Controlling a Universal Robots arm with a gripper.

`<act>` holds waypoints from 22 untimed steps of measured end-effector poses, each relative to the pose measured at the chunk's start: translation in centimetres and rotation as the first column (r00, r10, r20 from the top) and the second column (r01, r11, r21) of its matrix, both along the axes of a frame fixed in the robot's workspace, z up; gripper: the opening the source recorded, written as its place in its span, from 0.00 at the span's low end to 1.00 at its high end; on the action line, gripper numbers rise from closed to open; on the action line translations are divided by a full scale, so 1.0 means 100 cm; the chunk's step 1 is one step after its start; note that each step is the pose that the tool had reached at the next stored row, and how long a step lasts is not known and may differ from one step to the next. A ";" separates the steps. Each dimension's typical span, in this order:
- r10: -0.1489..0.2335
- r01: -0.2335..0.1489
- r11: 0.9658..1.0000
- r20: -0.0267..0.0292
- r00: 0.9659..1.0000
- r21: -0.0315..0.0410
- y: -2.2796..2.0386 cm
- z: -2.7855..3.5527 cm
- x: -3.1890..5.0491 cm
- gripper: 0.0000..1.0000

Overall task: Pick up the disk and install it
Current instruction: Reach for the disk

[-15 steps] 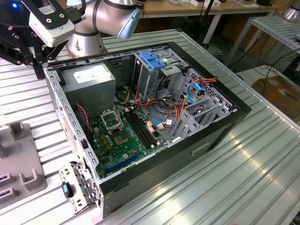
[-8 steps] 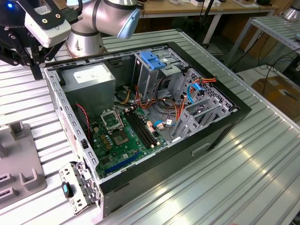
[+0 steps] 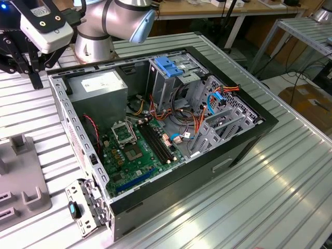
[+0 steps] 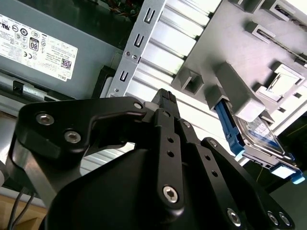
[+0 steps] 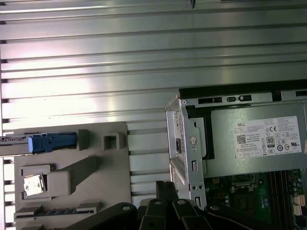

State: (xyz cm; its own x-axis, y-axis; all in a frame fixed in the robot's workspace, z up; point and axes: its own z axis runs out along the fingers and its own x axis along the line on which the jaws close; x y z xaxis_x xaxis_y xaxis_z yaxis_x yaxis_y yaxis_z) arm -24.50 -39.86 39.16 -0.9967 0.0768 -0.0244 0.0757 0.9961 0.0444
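Second wrist view: disk (image 4: 261,136) sits in grey holder (image 4: 230,57), gripper (image 4: 165,98) seemingly apart

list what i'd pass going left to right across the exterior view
grey fixture plate → grey power supply box → blue latch on top of the drive cage → grey metal bracket → bare ribbed table

silver arm (image 3: 106,23), blue joint cap (image 3: 141,28) — black gripper (image 4: 165,98), silver screws (image 4: 169,193)
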 end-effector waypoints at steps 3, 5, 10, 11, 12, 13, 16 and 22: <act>0.000 0.000 1.000 0.000 1.000 0.000 0.0000 0.0000 -0.0011 0.11; 0.000 0.000 1.000 0.000 1.000 0.000 0.0000 0.0000 -0.0017 0.11; 0.000 0.000 1.000 0.000 1.000 0.000 0.0000 0.0000 -0.0026 0.11; 0.000 0.000 1.000 0.000 1.000 0.000 0.0000 0.0000 -0.0031 0.11; 0.000 0.000 1.000 0.000 1.000 0.000 0.0000 0.0000 -0.0035 0.11; 0.000 0.000 1.000 0.000 1.000 0.000 0.0000 0.0000 -0.0043 0.11; 0.000 0.000 1.000 0.000 1.000 0.000 0.0002 -0.0001 -0.0078 0.11; -0.001 0.001 1.000 0.000 1.000 0.000 0.0027 -0.0004 -0.0269 0.11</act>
